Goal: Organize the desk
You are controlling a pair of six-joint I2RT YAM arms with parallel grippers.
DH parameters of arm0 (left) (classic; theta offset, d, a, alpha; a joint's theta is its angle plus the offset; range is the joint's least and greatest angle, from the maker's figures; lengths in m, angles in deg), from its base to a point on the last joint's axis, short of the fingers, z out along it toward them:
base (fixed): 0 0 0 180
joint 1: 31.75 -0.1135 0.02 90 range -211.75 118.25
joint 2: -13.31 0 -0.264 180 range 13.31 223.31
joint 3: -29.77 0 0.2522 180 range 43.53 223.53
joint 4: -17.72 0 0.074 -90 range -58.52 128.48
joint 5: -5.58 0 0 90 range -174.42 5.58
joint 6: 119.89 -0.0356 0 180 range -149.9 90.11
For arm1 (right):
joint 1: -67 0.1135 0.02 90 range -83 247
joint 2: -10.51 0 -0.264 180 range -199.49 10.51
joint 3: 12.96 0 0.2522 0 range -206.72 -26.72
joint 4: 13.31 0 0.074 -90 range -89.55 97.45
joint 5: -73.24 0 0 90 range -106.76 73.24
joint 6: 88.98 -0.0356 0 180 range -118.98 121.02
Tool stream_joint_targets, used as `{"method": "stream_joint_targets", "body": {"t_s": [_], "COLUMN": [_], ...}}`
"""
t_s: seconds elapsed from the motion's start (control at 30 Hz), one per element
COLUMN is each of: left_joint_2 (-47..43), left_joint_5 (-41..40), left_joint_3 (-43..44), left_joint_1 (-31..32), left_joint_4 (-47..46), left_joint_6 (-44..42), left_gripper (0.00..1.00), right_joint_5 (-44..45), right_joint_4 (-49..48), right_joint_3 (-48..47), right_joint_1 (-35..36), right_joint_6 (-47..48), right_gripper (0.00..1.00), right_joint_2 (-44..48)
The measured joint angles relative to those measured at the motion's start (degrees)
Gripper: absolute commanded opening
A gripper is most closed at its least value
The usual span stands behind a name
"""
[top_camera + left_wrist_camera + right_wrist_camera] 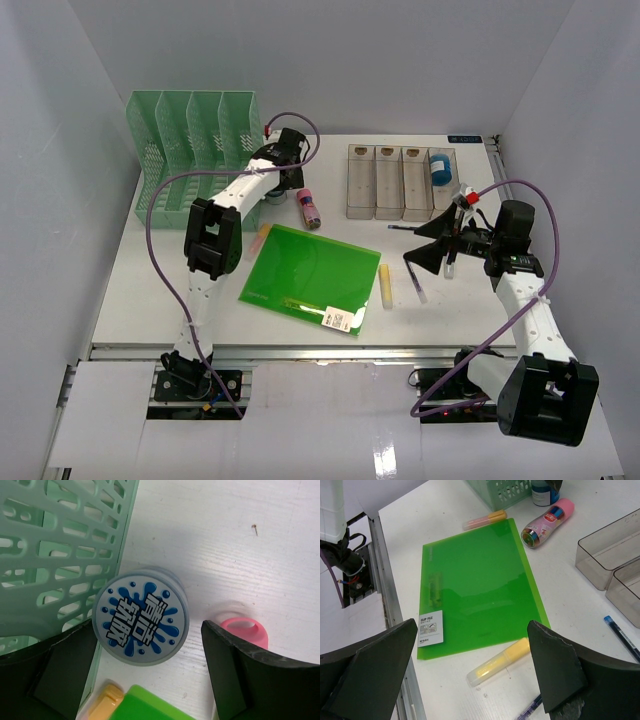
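The desk (150, 290) is a white tabletop that fills the space between pale grey walls, with both arm bases at its near rail (300, 352). Closest to me lies a green clip file (312, 265), flat, with a yellow highlighter (385, 285) just beside its right edge and a purple pen (417, 285) a little further right. The right gripper (432, 245) hangs over that spot, its jaws spread wide and holding nothing. Behind it a blue pen (400, 229) lies near the clear tray (400, 182), whose rightmost compartment holds a blue roll (440, 167). Left of the tray, a pink can (309, 207) lies on its side. The left gripper (150, 665) is down beside the green rack (195, 150), its jaws released on either side of a round tub (140, 622) with a blue splash label.
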Motion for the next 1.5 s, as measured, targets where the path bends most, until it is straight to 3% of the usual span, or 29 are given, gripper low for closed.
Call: {"method": "stream_joint_targets", "body": {"t_s": [0.17, 0.4, 0.53, 0.57, 0.63, 0.7, 0.87, 1.07, 1.17, 1.33, 1.5], "left_joint_2": [1.0, 1.7, 1.5, 1.2, -0.1, -2.3, -11.8, -32.4, -43.2, -56.2, -57.8], "left_joint_5": [-0.1, 0.4, 1.8, 2.2, 3.6, 6.2, 13.2, 25.6, 34.1, 49.3, 62.3], "left_joint_3": [1.2, 1.5, 1.1, 0.7, -1.2, -3.7, -11.6, -25.4, -33.7, -51.8, -64.1], "left_joint_1": [-0.4, -0.4, -0.4, -0.4, -0.5, -0.7, -0.8, -0.8, -0.9, -0.9, -0.6], "left_joint_4": [0.0, -0.7, -1.7, -2.1, -3.1, -3.5, -4.8, -9.8, -13.5, -25.4, -34.5], "left_joint_6": [0.0, -0.3, -0.5, -0.5, -0.4, 0.1, 1.8, 5.2, 7.8, 15.2, 22.8], "left_gripper": [0.82, 0.49, 0.23, 0.22, 0.09, 0.02, 0.00, 0.00, 0.00, 0.00, 0.00], "right_joint_5": [0.0, 0.0, 0.0, 0.0, -0.2, -0.7, -2.1, -2.7, -1.7, 4.1, 5.8], "right_joint_4": [0.0, 0.0, 0.0, 0.0, 0.0, 0.2, 3.4, 12.4, 15.1, 5.5, -4.5], "right_joint_3": [0.0, 0.0, 0.0, 0.0, 0.1, 0.2, 0.3, -1.6, -2.8, 0.3, -1.1], "right_joint_1": [-0.5, -0.5, -0.5, -0.6, -0.6, -0.6, -0.6, 3.0, 7.2, 18.5, 22.0], "right_joint_6": [0.0, 0.0, 0.1, 0.1, 0.3, 1.3, 6.9, 18.3, 22.6, 18.8, 11.6], "right_gripper": [0.97, 0.97, 0.97, 0.97, 0.97, 0.98, 0.98, 0.97, 0.92, 0.90, 0.90], "right_joint_2": [-0.1, -0.1, -0.1, -0.1, -0.1, -0.1, -0.3, -1.9, -1.5, 7.4, 7.9]}}
